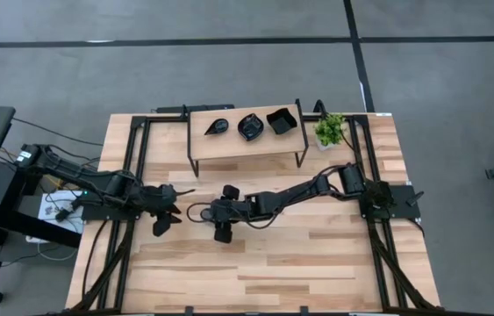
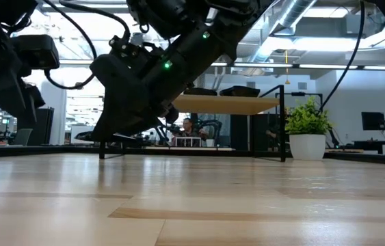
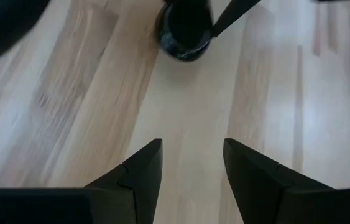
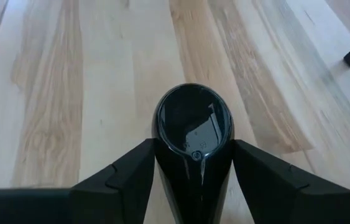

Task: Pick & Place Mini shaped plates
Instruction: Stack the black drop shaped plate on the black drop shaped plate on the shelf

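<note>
Judging by the pale wooden-plank worktop [image 1: 317,263], the job looks well under way rather than finished: the small wooden shelf on thin black legs [image 1: 245,145], which stands beyond both hands, carries three of the glossy black mini plates, a leaf-shaped one [image 1: 218,128], a scalloped round one [image 1: 250,127] and a square one [image 1: 281,120], while a fourth, a glossy black teardrop-shaped mini plate [image 4: 193,134], sits between the fingers of the right hand [image 4: 193,171] and probably has yet to be delivered. The right arm stretches long and low from its base towards the worktop's middle, wrist bent down, its fingers closed against the sides of the teardrop plate, which seems to be at or just above the wood; whether it is lifted I cannot tell. The left hand [image 3: 190,168] waits just beside it, fingers apart and empty over bare planks, with the held plate a short way in front of it. A small green potted plant in a white pot [image 1: 330,132] stands off the shelf's end, well away from both hands.
</note>
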{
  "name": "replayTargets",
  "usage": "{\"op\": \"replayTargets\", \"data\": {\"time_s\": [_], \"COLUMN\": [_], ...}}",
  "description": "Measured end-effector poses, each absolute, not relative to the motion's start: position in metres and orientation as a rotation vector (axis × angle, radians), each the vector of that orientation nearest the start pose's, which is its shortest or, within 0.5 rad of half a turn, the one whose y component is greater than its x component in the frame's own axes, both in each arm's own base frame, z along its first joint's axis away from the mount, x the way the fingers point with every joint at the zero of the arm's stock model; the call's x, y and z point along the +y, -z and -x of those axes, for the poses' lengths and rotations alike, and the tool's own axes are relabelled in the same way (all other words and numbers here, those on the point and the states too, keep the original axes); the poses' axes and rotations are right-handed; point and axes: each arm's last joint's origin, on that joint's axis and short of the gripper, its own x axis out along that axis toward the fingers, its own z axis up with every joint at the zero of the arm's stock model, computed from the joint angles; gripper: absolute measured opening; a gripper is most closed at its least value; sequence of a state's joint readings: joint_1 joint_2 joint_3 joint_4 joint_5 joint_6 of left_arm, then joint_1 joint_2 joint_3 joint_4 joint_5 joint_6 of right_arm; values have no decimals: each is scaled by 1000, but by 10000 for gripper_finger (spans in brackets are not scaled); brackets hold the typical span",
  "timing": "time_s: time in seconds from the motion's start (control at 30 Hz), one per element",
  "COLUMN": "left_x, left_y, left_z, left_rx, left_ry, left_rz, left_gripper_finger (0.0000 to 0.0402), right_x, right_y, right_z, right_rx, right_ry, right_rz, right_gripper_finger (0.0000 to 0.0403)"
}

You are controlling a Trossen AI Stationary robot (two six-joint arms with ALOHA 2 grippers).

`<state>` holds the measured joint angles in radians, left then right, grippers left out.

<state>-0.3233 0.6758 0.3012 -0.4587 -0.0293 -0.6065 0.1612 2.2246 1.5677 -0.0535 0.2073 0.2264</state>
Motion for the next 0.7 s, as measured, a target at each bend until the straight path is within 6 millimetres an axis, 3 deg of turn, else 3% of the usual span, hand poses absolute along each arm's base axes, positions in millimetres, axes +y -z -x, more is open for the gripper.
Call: {"op": "replayTargets", "data": {"time_s": [0.5,0.7], "left_x": [-40,-40], "left_y": [-160,-160], "left_z": [-119,-119], "left_rx": [933,938], "left_ry": [22,-38], "left_rz": [431,549], "left_gripper_finger": [172,172], "right_x": [74,74], "right_y": [-178,-184], "right_z": [-492,-493], "right_rx": [626,636], "right_ry": [109,107], "right_rz": [-77,-67], "right_gripper_finger": [206,208]}}
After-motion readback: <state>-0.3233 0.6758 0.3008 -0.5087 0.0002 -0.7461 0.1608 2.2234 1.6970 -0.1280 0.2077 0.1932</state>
